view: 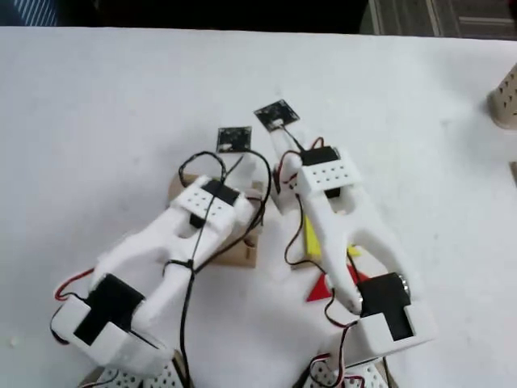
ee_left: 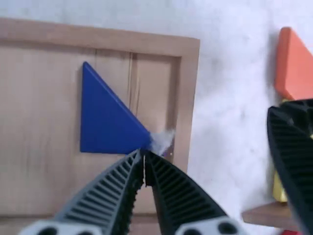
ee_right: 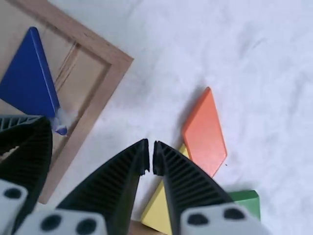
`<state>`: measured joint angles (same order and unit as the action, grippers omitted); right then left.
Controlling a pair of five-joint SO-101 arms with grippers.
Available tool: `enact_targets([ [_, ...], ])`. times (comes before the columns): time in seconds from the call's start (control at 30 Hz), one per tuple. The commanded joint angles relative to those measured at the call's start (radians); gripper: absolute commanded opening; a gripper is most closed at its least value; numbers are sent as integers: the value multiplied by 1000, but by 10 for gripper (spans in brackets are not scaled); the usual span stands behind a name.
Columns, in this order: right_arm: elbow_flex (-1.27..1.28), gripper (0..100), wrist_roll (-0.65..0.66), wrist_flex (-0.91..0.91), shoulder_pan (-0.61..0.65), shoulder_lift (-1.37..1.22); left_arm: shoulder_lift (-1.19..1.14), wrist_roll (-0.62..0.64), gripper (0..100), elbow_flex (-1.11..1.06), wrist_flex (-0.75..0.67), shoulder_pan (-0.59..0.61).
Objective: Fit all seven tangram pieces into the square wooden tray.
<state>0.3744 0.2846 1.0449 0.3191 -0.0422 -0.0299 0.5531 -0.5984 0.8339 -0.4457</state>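
The square wooden tray (ee_left: 188, 98) holds one blue triangle (ee_left: 105, 117) lying flat inside it. My left gripper (ee_left: 144, 155) is shut just above the triangle's near corner, with nothing between its fingers. Outside the tray's rim (ee_right: 105, 93), my right gripper (ee_right: 150, 149) is shut over the white table. It hangs beside an orange parallelogram (ee_right: 205, 132), a yellow piece (ee_right: 161, 205) and a green piece (ee_right: 247, 201). In the high view the left arm covers much of the tray (view: 242, 255). A yellow piece (view: 311, 238) and a red piece (view: 323, 289) show under the right arm.
A beige perforated object (view: 505, 97) stands at the table's right edge. Two small black boards on cables (view: 234, 139) (view: 276, 115) lie beyond the arms. The far half of the white table is open. The two grippers are close together at the tray's rim.
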Motion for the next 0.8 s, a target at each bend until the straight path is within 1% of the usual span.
enact_targets([
  [0.0,-8,18,11,-1,-13,58,4,6,24,5,44,28],
  [0.3,-6,18,11,-15,-13,58,10,6,24,9,61,173],
  [0.37,-6,18,11,-15,-13,58,12,6,24,17,58,182],
  [0.47,-6,18,11,-15,-13,58,12,6,24,71,74,154],
  [0.53,-6,18,11,-15,-13,58,12,6,24,106,60,127],
  [0.67,-6,18,11,-13,-16,58,4,8,24,152,-46,51],
  [0.77,-6,18,11,-15,-18,58,-1,15,24,126,-120,45],
])
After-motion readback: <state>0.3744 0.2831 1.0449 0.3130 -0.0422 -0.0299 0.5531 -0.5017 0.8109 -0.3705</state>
